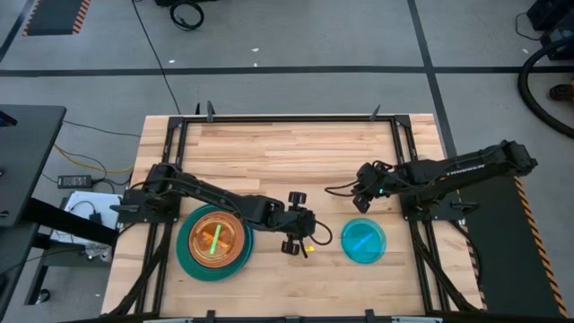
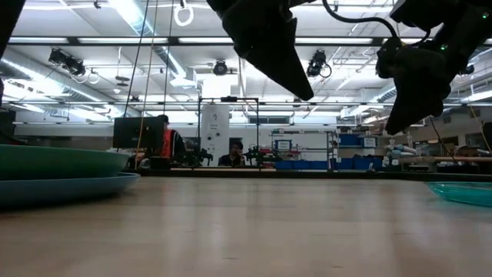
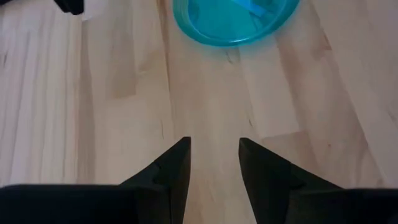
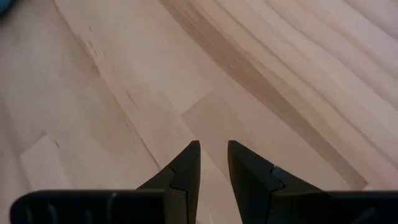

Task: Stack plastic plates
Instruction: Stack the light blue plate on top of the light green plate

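Note:
A stack of plates point(image 1: 213, 240) sits near the table's near-left part: a large teal plate at the bottom, an orange translucent one on top with a green streak across it. In the low view the stack point(image 2: 61, 173) rests flat on the wood. A single small cyan plate point(image 1: 363, 240) lies flat to its right, also seen in the left wrist view point(image 3: 233, 18) and in the low view point(image 2: 465, 191). My left gripper point(image 1: 314, 236) hovers open between stack and cyan plate, empty point(image 3: 213, 155). My right gripper point(image 1: 361, 203) hangs above the table just beyond the cyan plate, slightly open, empty point(image 4: 213, 155).
Bare wooden tabletop point(image 1: 296, 161) stretches across the far half and between the two arms. A black metal frame point(image 1: 287, 118) borders the table's edges. In the low view, people and equipment stand in the room far behind the table.

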Robot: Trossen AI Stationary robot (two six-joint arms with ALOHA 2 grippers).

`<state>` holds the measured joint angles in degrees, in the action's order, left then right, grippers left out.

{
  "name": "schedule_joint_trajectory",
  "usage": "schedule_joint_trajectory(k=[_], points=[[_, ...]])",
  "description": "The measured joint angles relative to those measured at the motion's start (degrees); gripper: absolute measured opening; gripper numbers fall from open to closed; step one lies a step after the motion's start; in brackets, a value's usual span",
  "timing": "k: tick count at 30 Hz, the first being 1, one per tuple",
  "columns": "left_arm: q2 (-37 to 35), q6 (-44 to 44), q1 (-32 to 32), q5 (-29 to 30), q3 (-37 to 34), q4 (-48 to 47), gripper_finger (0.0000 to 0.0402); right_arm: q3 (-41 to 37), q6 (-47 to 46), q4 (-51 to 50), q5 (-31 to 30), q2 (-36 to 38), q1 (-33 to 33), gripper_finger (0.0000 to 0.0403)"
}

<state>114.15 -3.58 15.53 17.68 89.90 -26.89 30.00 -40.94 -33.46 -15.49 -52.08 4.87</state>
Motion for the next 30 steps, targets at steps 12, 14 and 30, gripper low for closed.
schedule_joint_trajectory(k=[12,14,30], points=[[4.03,-11.57,0.09,0.28,5.12,3.78,0.0143,0.85,7.98,-5.15,4.54,7.17,-3.96,0.0091],[5.79,-17.09,0.11,-0.43,5.01,5.26,0.0143,0.83,7.31,-8.68,7.39,7.29,-4.41,0.0091],[16.74,-44.57,-2.96,-13.70,5.00,27.00,0.0143,0.74,0.53,-15.85,16.25,0.41,-4.35,0.0091]])
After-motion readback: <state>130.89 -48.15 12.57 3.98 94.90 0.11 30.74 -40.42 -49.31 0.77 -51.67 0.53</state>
